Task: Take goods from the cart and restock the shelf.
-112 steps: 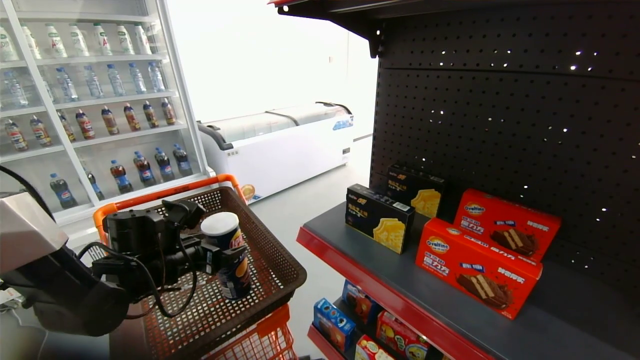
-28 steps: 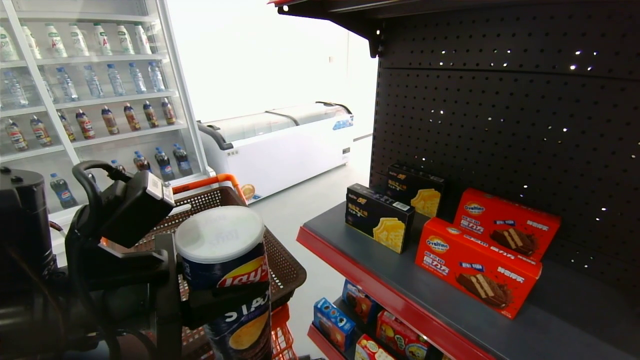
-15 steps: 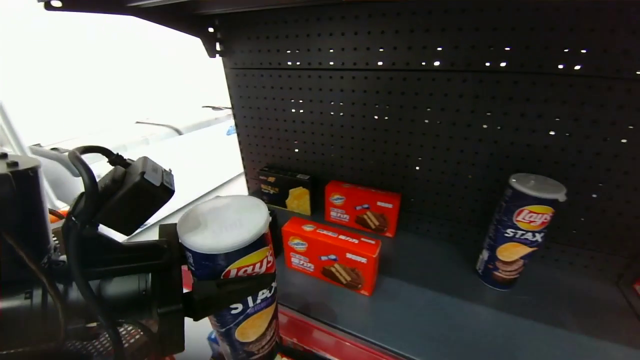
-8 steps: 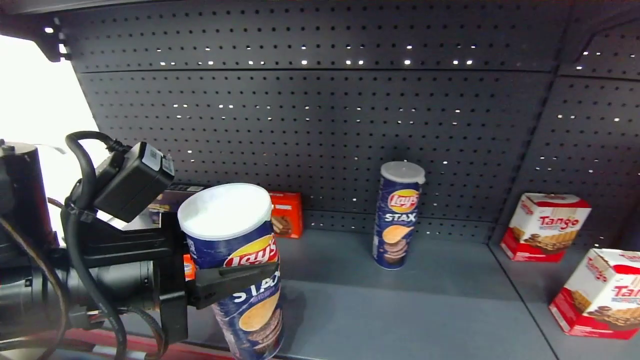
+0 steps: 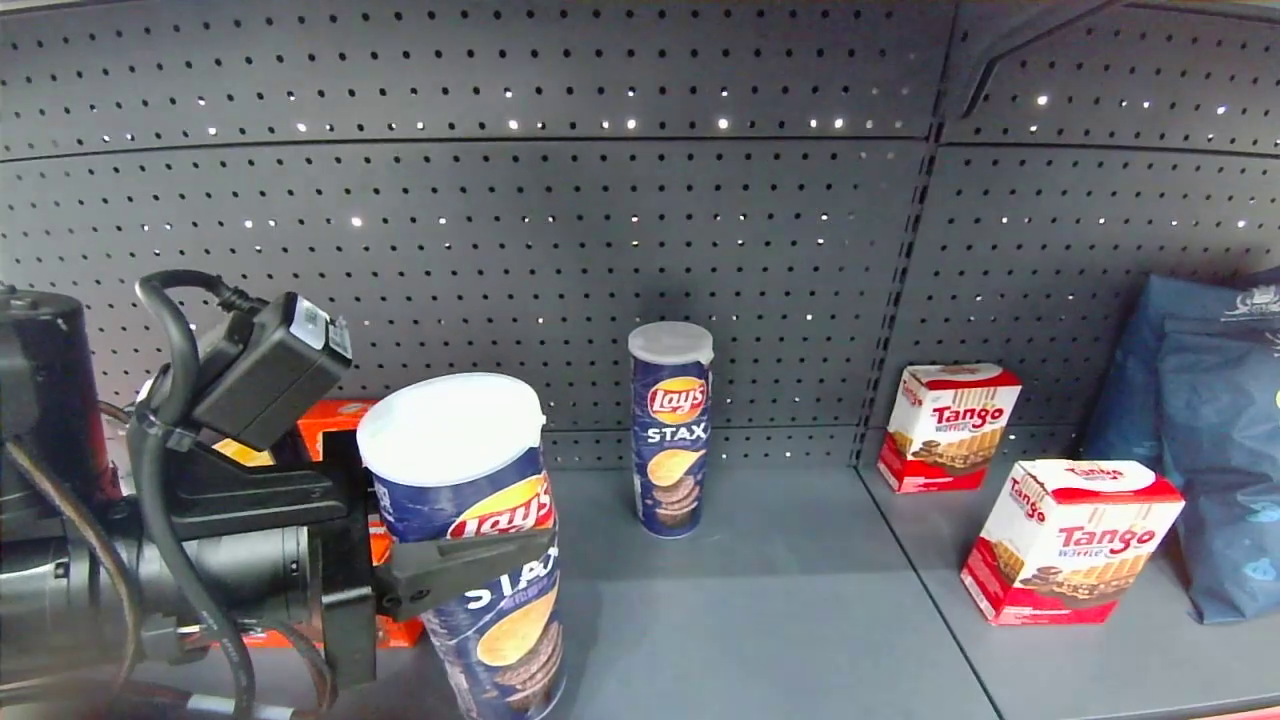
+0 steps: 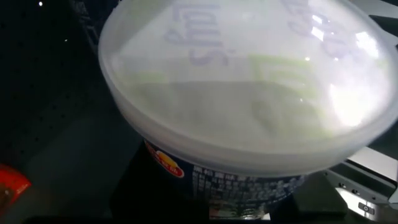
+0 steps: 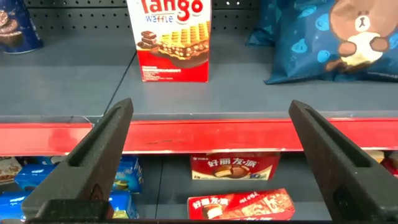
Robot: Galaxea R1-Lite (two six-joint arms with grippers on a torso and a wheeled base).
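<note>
From the head view, the left gripper (image 5: 450, 570) was clamped round the middle of the chips can (image 5: 455, 470), holding it upright over the front of the shelf (image 5: 780, 620), presumably so it could stand beside the matching can (image 5: 671, 430) near the pegboard. Two wafer boxes (image 5: 1070, 540) and blue bags (image 5: 1210, 450) filled the next bay. The left wrist view looked straight down on the held can's white lid (image 6: 242, 81). In the right wrist view, the right gripper (image 7: 210, 106) hung empty with its fingers spread wide, facing the shelf's red edge (image 7: 211, 134), likely kept clear.
</note>
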